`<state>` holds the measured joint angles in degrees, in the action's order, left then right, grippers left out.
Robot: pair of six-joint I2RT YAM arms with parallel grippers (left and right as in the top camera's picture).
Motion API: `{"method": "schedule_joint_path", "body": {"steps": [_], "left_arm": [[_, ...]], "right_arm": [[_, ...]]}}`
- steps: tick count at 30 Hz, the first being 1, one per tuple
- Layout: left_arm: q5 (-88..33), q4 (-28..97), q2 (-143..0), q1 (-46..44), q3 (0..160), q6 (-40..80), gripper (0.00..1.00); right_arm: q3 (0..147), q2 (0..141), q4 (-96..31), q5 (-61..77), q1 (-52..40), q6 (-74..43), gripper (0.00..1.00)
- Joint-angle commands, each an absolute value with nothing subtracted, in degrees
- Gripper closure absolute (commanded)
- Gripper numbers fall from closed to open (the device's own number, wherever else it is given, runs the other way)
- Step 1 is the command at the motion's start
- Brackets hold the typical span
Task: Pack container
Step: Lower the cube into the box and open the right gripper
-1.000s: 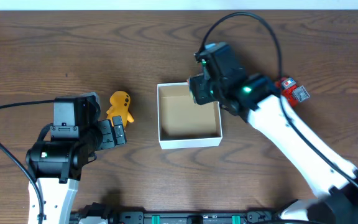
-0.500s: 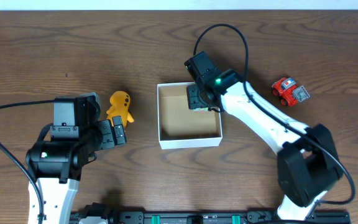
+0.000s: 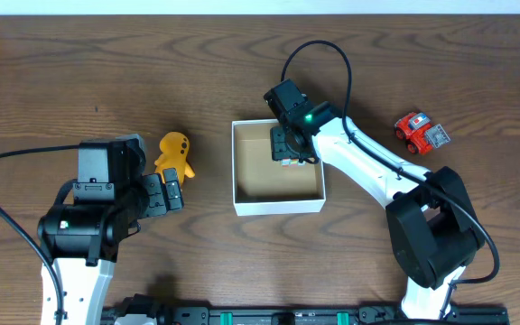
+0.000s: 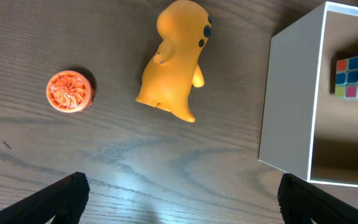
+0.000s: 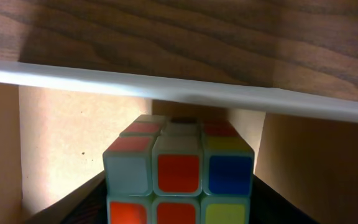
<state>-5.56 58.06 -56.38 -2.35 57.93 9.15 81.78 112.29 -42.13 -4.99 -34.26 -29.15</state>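
The container (image 3: 278, 207) is a white-walled square box with a tan inside at the table's middle; it also shows in the left wrist view (image 4: 294, 99) and the right wrist view (image 5: 166, 87). My right gripper (image 3: 289, 150) reaches into its far right corner, opening around a colour cube (image 5: 179, 171), also seen in the left wrist view (image 4: 355, 76). A yellow toy figure (image 3: 173, 153) (image 4: 176, 59) lies left of the box. My left gripper (image 3: 171, 193) (image 4: 179, 199) is open and empty just in front of it. A red toy truck (image 3: 420, 131) lies at the right.
A small orange disc (image 4: 70, 91) lies on the wood left of the yellow figure. The right arm (image 3: 377, 176) stretches across the table right of the box, with its black cable looping above.
My right gripper has moved lower into the box with the cube. The left arm, the yellow figure and the truck have not moved.
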Motion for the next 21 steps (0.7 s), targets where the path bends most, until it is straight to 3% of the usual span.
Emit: {"method": "schedule_joint_path", "body": {"steps": [1,7,16,18,21], "left_arm": [[-4.49,58.08,-56.49,-2.15,59.11,8.64,0.02],[-4.47,58.11,-56.49,-2.15,59.11,8.64,0.02],[-4.47,58.08,-56.49,-2.15,59.11,8.64,0.02],[-4.47,58.08,-56.49,-2.15,59.11,8.64,0.02],[-4.47,58.06,-56.49,-2.15,59.11,8.64,0.02]], "right_arm": [[82.87,112.57,-41.50,-6.22,-33.93,-29.95,0.36],[83.64,111.48,-41.36,-6.57,-34.06,-30.00,0.28],[85.52,103.66,-42.83,-8.99,-35.66,-28.16,0.32],[85.52,102.65,-42.72,-8.47,-36.49,-25.39,0.37],[85.47,102.65,-43.40,-4.97,-38.09,-20.36,0.52]]}}
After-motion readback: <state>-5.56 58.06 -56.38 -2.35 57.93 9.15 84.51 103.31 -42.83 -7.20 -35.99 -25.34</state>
